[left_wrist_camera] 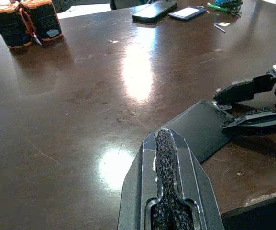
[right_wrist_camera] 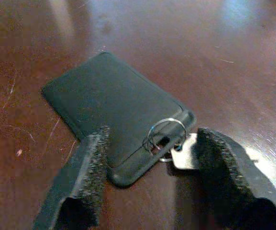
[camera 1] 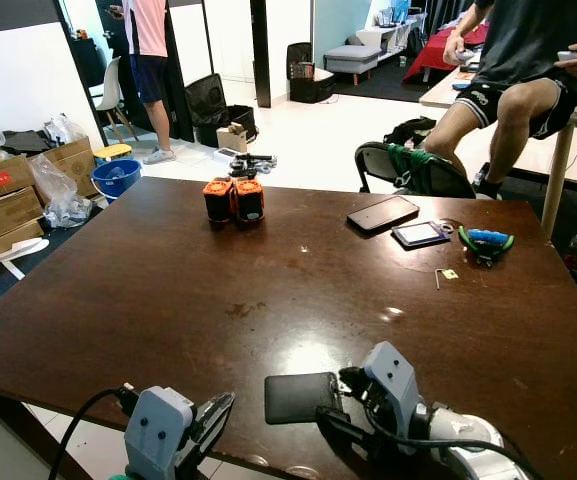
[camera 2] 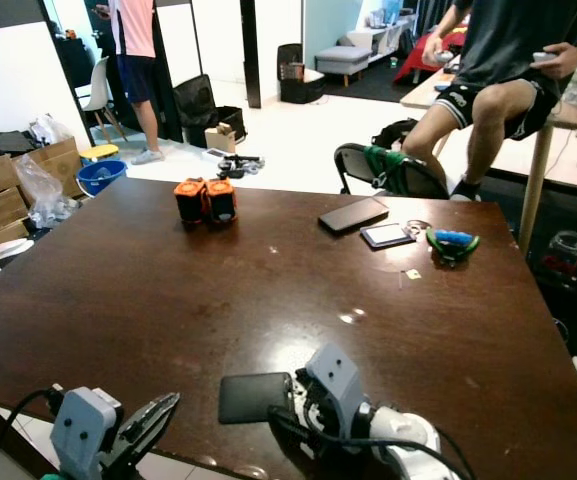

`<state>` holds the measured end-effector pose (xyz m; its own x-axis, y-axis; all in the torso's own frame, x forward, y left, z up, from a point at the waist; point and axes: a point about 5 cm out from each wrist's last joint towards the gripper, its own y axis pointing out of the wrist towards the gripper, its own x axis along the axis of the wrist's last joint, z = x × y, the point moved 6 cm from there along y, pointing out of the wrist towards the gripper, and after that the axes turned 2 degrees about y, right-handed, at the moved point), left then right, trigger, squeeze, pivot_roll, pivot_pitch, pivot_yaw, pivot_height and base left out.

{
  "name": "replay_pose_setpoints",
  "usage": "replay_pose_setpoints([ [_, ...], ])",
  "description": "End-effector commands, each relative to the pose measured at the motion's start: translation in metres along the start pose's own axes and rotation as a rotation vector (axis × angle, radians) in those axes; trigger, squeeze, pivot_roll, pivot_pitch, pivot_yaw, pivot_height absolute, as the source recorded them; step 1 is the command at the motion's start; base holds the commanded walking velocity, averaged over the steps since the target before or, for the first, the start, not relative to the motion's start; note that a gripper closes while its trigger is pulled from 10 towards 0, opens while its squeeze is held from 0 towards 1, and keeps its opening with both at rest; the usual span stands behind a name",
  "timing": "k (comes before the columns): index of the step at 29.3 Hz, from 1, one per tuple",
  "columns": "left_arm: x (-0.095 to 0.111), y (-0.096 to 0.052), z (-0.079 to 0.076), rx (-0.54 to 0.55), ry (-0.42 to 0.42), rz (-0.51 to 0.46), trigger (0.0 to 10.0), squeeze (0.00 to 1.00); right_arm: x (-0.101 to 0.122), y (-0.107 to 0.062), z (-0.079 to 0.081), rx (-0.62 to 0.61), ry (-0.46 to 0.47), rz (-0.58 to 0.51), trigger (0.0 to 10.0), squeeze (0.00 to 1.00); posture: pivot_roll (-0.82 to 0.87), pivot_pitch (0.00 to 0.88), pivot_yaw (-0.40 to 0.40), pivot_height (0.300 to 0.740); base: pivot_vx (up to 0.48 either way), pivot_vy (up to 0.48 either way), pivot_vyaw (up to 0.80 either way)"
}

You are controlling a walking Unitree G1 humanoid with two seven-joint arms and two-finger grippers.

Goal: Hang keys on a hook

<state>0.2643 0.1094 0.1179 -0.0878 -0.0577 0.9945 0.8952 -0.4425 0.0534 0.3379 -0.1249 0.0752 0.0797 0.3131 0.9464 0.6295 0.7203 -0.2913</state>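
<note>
At the near edge of the dark brown wooden table [camera 1: 168, 300] we are holding our right gripper [right_wrist_camera: 149, 158] low over the tabletop with its two black foam-padded fingers [right_wrist_camera: 82, 177] spread apart, one on each side of the keys. The keys are lying flat on the wood between those fingers: a flat black rectangular key fob [right_wrist_camera: 114, 112] joined by a silver split ring [right_wrist_camera: 165, 134] to a small silver key [right_wrist_camera: 185, 155], and nothing is gripping them. Our left gripper [left_wrist_camera: 169, 191] is hanging just off the near edge beside the fob, its black fingers pressed together on nothing. Farther across the table, toward our left, two orange and black cylindrical batteries [camera 1: 234, 199] are standing side by side and touching. Toward the far right, a dark smartphone [camera 1: 382, 213] is lying next to a smaller device with a pale screen [camera 1: 420, 234], with green-handled pliers [camera 1: 486, 242] just beyond and a tiny metal piece [camera 1: 446, 275] near them. Past the table, a person in dark shorts [camera 1: 513, 85] is sitting on another table, and a second person in a pink shirt [camera 1: 148, 60] is standing by the far wall near cardboard boxes [camera 1: 8, 190] and a blue plastic bucket [camera 1: 116, 178].
</note>
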Motion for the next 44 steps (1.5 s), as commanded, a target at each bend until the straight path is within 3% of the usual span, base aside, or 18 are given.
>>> replay_pose_setpoints([
  [1,-0.007,-0.003,0.0,0.004,-0.003,0.033,10.0,0.0,-0.002,0.004,0.006,0.026,0.001,0.004,3.1,0.0,0.0,0.01,0.161,0.74,0.0,0.0,0.0],
  [2,-0.007,-0.002,0.001,0.006,0.0,0.034,10.0,0.0,-0.002,0.005,0.005,0.026,0.0,0.005,0.0,0.0,0.01,0.016,0.161,0.74,0.0,0.0,0.0],
  [23,-0.008,0.0,0.004,0.021,0.011,0.042,10.0,0.0,0.001,0.009,0.003,0.021,-0.015,-0.005,0.0,0.0,0.01,0.016,0.161,0.74,0.0,0.0,0.0],
  [31,-0.009,0.0,0.007,0.037,0.014,0.042,10.0,0.0,0.022,0.009,-0.014,-0.062,0.028,-0.112,0.0,0.0,0.01,0.016,0.16,0.74,0.0,0.0,0.0],
  [38,-0.008,0.0,0.007,0.039,0.013,0.041,10.0,0.0,0.025,0.009,-0.017,-0.071,0.033,-0.124,0.0,0.0,0.01,0.016,0.161,0.74,0.0,0.0,0.0],
  [39,-0.009,0.0,0.007,0.038,0.014,0.042,10.0,0.0,0.022,0.011,-0.014,-0.058,0.027,-0.11,4.7,0.0,0.01,0.016,0.161,0.74,0.0,0.0,0.0],
  [40,-0.009,0.0,0.007,0.038,0.014,0.043,10.0,0.0,0.021,0.012,-0.012,-0.046,0.025,-0.104,10.0,0.1,0.01,0.016,0.161,0.74,0.0,0.0,0.0],
  [41,-0.009,0.0,0.007,0.038,0.014,0.043,10.0,0.0,0.021,0.012,-0.012,-0.046,0.025,-0.104,10.0,0.1,0.01,0.016,0.161,0.74,0.0,0.0,0.0],
  [42,-0.009,0.001,0.007,0.038,0.015,0.043,10.0,0.0,0.021,0.013,-0.011,-0.04,0.022,-0.1,10.0,0.89,0.01,0.016,0.161,0.74,0.0,0.0,0.0],
  [44,-0.009,0.001,0.007,0.039,0.015,0.044,10.0,0.0,0.02,0.013,-0.01,-0.038,0.021,-0.099,10.0,0.89,0.01,0.016,0.161,0.74,0.0,0.0,0.0],
])
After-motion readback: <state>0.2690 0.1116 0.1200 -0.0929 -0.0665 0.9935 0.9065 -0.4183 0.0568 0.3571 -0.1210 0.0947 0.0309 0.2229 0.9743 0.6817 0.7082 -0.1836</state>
